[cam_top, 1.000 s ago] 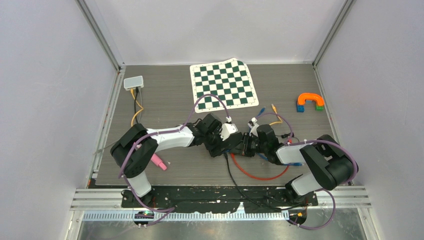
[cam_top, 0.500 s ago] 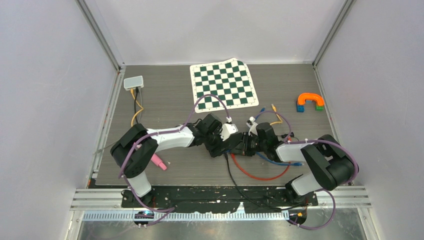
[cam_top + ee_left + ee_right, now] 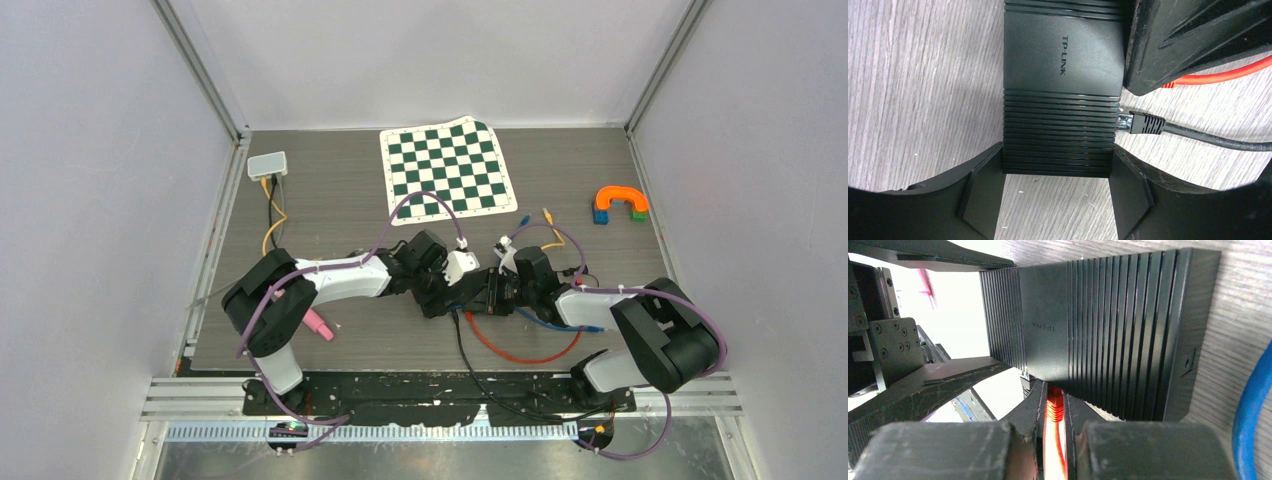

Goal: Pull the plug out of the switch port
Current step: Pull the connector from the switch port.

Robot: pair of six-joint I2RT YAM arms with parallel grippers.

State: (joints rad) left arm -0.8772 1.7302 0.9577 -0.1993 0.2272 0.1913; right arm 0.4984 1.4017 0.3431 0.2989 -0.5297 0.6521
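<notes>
My right pincer (image 3: 1054, 399) is clamped on the red plug (image 3: 1055, 409), seated in the switch (image 3: 1108, 325) just ahead of its fingertips. The plug's long axis runs back along my fingers, toward open table. My left pincer (image 3: 1055, 172) clamps the switch's sides. A black plug (image 3: 1143, 123) sits in the port alongside.

Black, red and a green check

We see a black switch (image 3: 1063, 100), finely ribbed, with grey lettering. The plug (image 3: 1055, 407) is orange-red, the lead (image 3: 1218, 141) red; we also see a blue cable (image 3: 1250, 410). The table (image 3: 330, 200) is grey with a wood grain. The mat (image 3: 450, 168) is checked green and white; an orange arch (image 3: 620, 197) has blue and green blocks (image 3: 601, 217), the peg (image 3: 318, 323) is pink, the box (image 3: 267, 165) pale grey, with a yellow cable (image 3: 272, 215).
</notes>
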